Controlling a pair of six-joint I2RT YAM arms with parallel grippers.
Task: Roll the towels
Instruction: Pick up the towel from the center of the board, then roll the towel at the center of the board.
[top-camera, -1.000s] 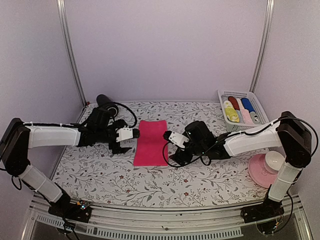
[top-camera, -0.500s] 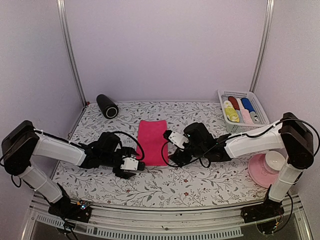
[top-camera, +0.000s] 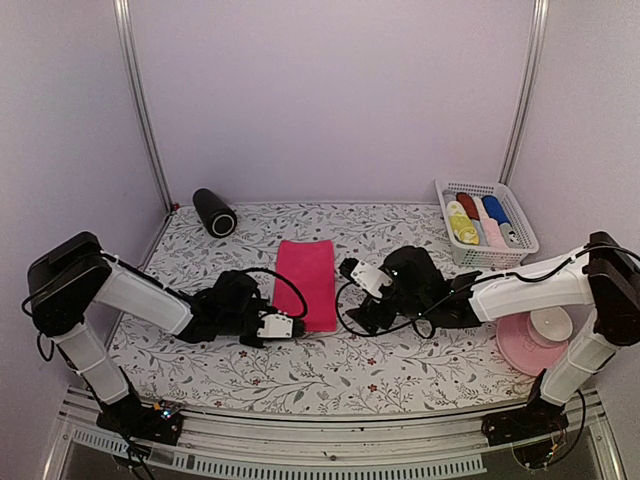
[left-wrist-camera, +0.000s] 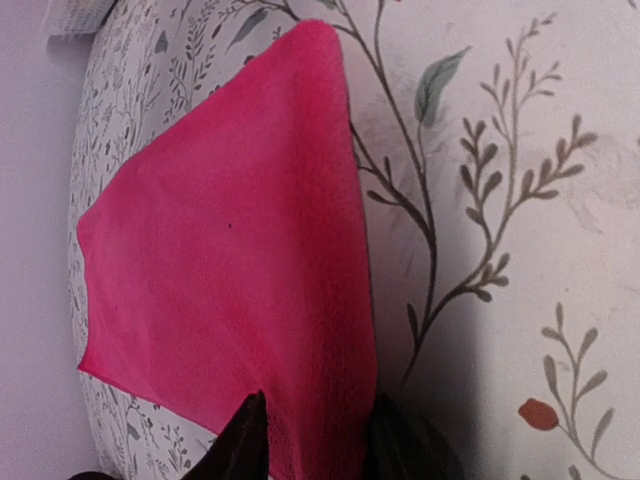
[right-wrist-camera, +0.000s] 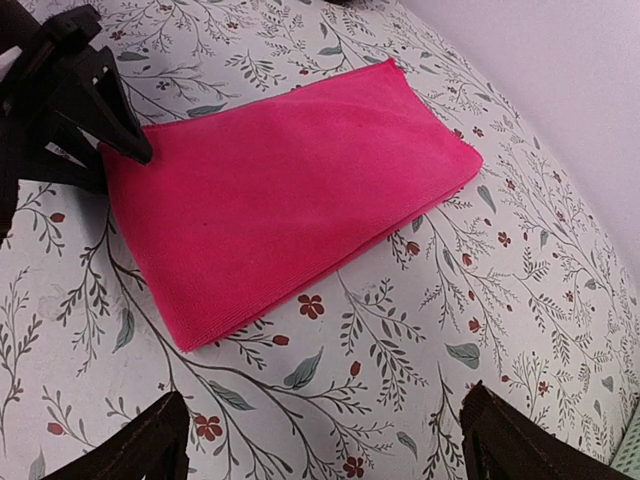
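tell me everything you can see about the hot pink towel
The hot pink towel is a plain, soft-looking cloth rectangle lying flat and unrolled on the floral table, long side running away from the arms. The left gripper has its fingers astride the near left corner; whether they pinch it yet is unclear. The right gripper, open, sits off its right edge without touching.
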